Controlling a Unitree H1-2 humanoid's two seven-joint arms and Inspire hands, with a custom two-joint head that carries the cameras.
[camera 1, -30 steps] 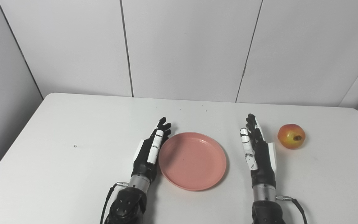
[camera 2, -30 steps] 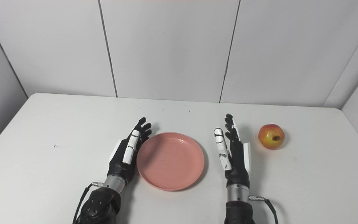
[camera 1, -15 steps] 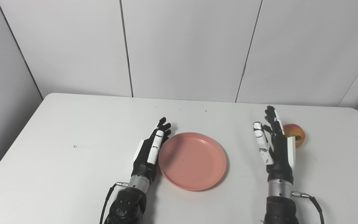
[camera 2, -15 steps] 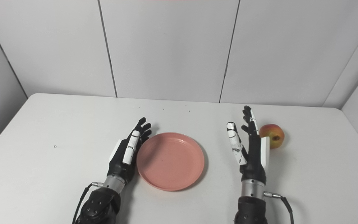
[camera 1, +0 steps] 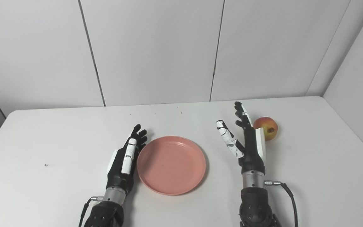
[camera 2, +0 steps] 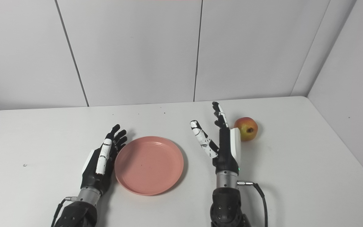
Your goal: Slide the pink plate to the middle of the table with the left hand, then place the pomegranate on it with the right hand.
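A pink plate (camera 1: 171,164) lies flat near the middle of the white table (camera 1: 43,132). My left hand (camera 1: 126,157) rests open on edge along the plate's left rim, fingers pointing away from me. A red-yellow pomegranate (camera 1: 267,128) sits on the table at the right. My right hand (camera 1: 246,142) is raised and open, thumb spread to the left, just left of the pomegranate and covering part of its left side. Both hands hold nothing.
White wall panels (camera 1: 156,50) close off the table's far edge, and a side wall (camera 1: 358,78) runs along its right edge. A tiny ring-like speck (camera 1: 46,165) lies at the left. A cable (camera 1: 290,198) trails from my right wrist.
The camera has turned right, shifting the whole picture left. My right hand has moved forward and right, from just left of the pomegranate to covering part of it, its thumb spreading wider. Left hand and plate are unchanged.
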